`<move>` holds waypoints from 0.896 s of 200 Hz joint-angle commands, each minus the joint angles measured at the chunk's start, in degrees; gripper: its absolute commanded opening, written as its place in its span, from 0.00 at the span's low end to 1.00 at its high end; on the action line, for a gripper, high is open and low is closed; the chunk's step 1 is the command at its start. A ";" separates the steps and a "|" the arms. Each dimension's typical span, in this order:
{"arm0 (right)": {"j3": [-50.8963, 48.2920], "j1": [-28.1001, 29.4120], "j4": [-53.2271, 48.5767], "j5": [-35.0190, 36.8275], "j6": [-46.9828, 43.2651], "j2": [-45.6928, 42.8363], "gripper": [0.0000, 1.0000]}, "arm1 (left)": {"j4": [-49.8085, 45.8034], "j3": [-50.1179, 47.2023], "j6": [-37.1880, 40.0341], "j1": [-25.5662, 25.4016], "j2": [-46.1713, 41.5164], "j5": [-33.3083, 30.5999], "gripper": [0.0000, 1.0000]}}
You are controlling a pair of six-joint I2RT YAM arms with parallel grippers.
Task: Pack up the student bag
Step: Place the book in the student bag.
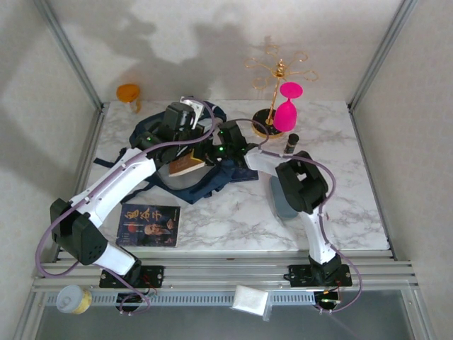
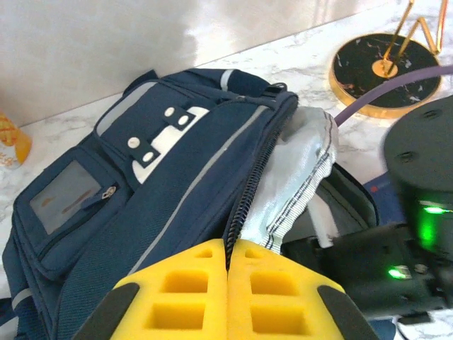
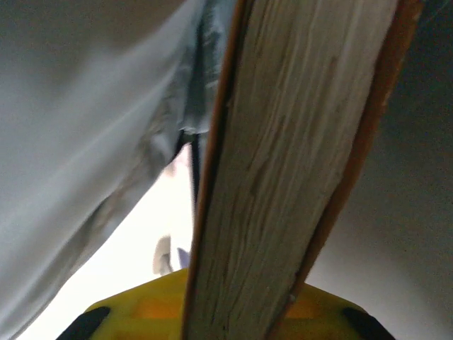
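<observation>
Right pincer [image 3: 244, 322]: clamped on a thick orange-brown-covered paper book [image 3: 283, 142], yellow fingers flanking its near end, page edges turned to the wrist camera.
Left pincer [image 2: 228, 283]: yellow fingers pressed together, pinching the zip-lined rim of the bag mouth and propping it up.
Bag: large navy blue fabric backpack [image 2: 170, 198], lying flat mid-table, toward 11 o'clock from the arm bases in the top view, mouth gaping toward 3 o'clock.
Key relation: bag interior straight ahead of the right pincer, at about 9 o'clock from it in the top view. Book's long axis along that same line, far end already among the lining. Right arm nearer for the push.
Materials: limp woven cloth, crinkled pale grey lining [image 2: 297, 177], toothed zip. Book stiff, pages rough and yellowed.
Judgement: lengthwise slide likely easy while the rim is lifted.
</observation>
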 commanded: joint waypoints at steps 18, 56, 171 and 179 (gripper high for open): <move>6.89 -2.07 -8.87 1.63 -9.44 3.14 0.42 | 5.67 1.91 -1.50 0.24 -2.20 -4.19 0.00; -6.12 -1.84 -8.12 2.29 -8.39 -5.82 0.59 | 6.07 1.87 -1.14 0.38 -1.97 -4.55 0.00; -5.15 1.31 -4.10 6.61 -7.26 -2.20 0.24 | 6.19 1.61 -1.40 0.64 -2.31 -1.70 0.00; -4.23 1.31 -3.67 7.56 -7.58 -2.03 0.20 | 5.95 1.52 -1.36 0.64 -2.31 -1.48 0.00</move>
